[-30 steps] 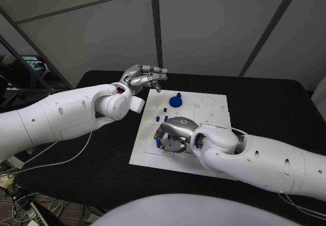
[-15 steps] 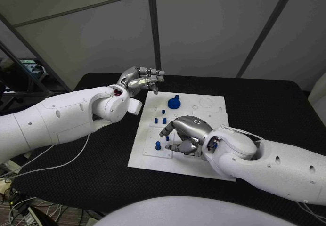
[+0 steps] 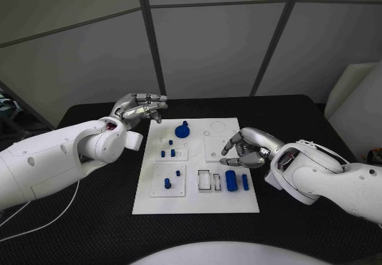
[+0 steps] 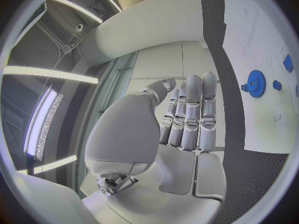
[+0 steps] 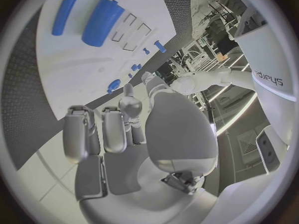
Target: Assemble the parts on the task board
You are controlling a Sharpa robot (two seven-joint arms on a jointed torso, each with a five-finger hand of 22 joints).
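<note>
On flat white task board (image 3: 239, 200): round blue gear (image 3: 183, 131).

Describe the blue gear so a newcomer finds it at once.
Start at the white task board in the middle of the black table. At its far end, near the left hand, sits the blue gear: a round toothed disc, far wider than the small pegs nearby.

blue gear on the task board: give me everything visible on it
The blue gear is a toothed disc that looks like plastic, with a small stub at its far edge. It lies flat on the far part of the white task board, left of an empty round outline. Nothing touches it: the left hand hovers beyond the board's far left corner, the right hand over its right edge.
</note>
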